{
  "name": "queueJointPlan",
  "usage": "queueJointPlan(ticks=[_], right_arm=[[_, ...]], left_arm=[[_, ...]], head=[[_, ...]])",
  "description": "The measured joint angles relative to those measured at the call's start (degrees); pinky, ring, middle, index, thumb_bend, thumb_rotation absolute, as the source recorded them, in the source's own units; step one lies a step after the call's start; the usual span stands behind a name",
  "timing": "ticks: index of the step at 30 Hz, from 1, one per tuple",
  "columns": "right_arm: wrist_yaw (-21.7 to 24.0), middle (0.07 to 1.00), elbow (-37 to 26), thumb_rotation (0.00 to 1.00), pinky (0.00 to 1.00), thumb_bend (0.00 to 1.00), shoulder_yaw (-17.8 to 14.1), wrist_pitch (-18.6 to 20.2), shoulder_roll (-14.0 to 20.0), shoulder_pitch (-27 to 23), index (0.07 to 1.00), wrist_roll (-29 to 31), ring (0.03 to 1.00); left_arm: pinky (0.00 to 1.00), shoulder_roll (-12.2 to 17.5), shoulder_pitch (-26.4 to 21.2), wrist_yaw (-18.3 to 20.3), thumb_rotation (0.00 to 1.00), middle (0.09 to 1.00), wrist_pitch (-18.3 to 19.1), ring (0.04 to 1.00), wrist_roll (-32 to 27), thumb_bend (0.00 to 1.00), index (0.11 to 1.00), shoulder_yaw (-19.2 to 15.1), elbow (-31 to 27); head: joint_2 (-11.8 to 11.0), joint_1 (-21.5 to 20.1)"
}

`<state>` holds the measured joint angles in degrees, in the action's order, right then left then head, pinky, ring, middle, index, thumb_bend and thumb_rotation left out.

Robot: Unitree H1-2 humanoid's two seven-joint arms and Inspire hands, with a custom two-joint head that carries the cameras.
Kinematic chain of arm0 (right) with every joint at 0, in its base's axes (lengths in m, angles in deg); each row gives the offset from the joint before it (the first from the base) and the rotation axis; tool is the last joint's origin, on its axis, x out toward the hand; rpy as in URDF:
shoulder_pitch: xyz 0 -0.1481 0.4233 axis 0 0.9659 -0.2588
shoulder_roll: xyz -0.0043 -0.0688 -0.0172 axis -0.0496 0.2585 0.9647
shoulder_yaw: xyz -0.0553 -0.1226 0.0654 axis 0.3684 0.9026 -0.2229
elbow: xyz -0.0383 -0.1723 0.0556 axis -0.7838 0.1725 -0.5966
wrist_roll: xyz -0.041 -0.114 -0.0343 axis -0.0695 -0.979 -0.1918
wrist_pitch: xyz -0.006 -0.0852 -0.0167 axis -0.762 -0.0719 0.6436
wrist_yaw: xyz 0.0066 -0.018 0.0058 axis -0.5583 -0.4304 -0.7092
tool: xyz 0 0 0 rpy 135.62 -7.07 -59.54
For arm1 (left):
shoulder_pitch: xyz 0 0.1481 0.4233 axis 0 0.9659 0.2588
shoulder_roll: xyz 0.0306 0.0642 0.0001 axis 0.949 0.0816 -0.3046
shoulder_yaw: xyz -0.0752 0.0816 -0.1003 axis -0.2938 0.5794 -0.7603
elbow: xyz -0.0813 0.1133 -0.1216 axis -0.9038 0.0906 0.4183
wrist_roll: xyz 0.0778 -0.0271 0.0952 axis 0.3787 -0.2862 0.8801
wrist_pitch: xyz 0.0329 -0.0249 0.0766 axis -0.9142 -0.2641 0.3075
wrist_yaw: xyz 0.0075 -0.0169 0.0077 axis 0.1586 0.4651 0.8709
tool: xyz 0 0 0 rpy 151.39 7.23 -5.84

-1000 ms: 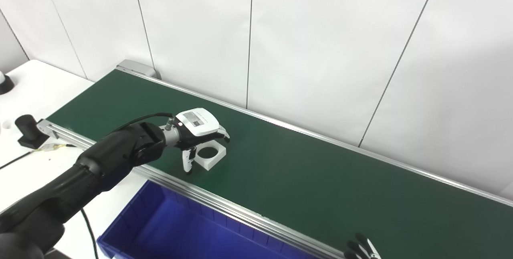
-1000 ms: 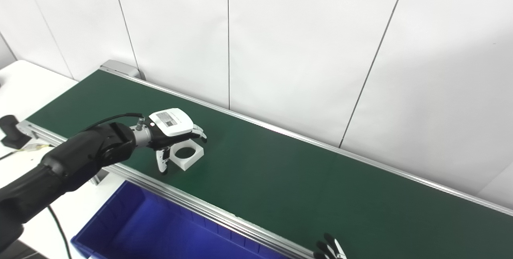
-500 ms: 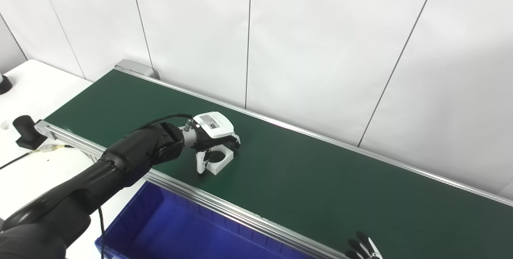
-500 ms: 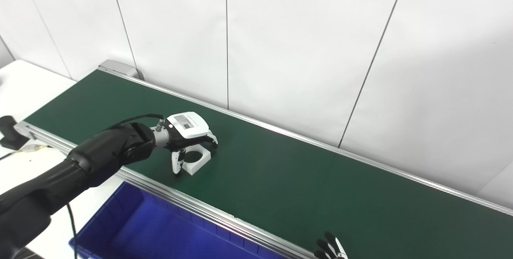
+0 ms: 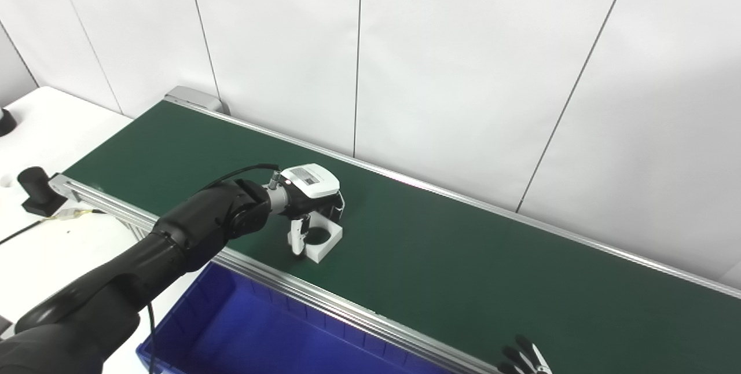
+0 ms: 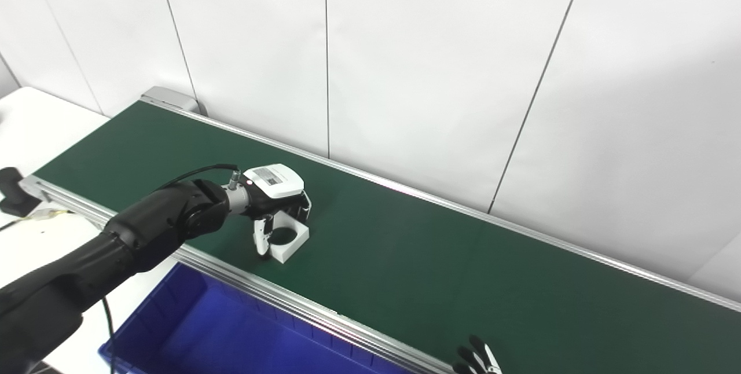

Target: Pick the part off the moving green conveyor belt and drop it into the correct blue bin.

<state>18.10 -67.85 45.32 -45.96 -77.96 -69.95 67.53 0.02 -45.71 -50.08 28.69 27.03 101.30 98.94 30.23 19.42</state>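
Note:
A white square part point(image 5: 324, 245) with a round hole lies on the green conveyor belt point(image 5: 463, 258), close to its near rail. My left hand point(image 5: 310, 189) is over the part, with the thumb against its left side and the fingers curled down over its far side. It is closing on the part, which still rests on the belt. The same grasp shows in the right eye view point(image 6: 275, 186). Of my right hand point(image 5: 524, 359) only spread fingertips show at the bottom edge, holding nothing.
A blue bin point(image 5: 260, 333) sits just below the belt's near aluminium rail point(image 5: 359, 316), under my left arm. A white table with a small black device point(image 5: 35, 189) and cables is at the left. A white panel wall runs behind the belt.
The part has travelled right along the belt and my left hand has followed it. The fingers, spread before, have curled down around the part. The right hand has not moved.

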Motion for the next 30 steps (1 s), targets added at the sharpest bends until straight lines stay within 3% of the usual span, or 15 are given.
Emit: queueJointPlan(ticks=[16, 23, 30], right_arm=[[0.33, 0.859, 0.00, 0.62, 0.70, 0.45, -0.11, -0.04, 0.16, -0.17, 0.927, 0.03, 0.804], [0.36, 0.858, -0.23, 0.63, 0.70, 0.45, -0.14, -0.04, 0.21, 0.03, 0.930, 0.01, 0.804], [0.45, 0.859, -0.90, 0.64, 0.69, 0.47, -0.19, -0.04, 0.64, 0.70, 0.931, 0.00, 0.803]], left_arm=[[0.37, -0.01, 4.00, -1.44, 0.00, 0.492, -0.81, 0.421, -3.42, 0.50, 0.509, -2.77, -3.96], [0.41, 0.02, 8.98, -1.04, 0.00, 0.478, -0.83, 0.416, -7.50, 0.50, 0.515, -6.72, -19.18], [0.42, -0.04, 14.09, 4.11, 0.00, 0.470, 4.22, 0.414, -11.99, 0.50, 0.529, -10.45, -35.83]], head=[[0.18, -0.35], [1.14, -1.05], [1.93, -1.41]])
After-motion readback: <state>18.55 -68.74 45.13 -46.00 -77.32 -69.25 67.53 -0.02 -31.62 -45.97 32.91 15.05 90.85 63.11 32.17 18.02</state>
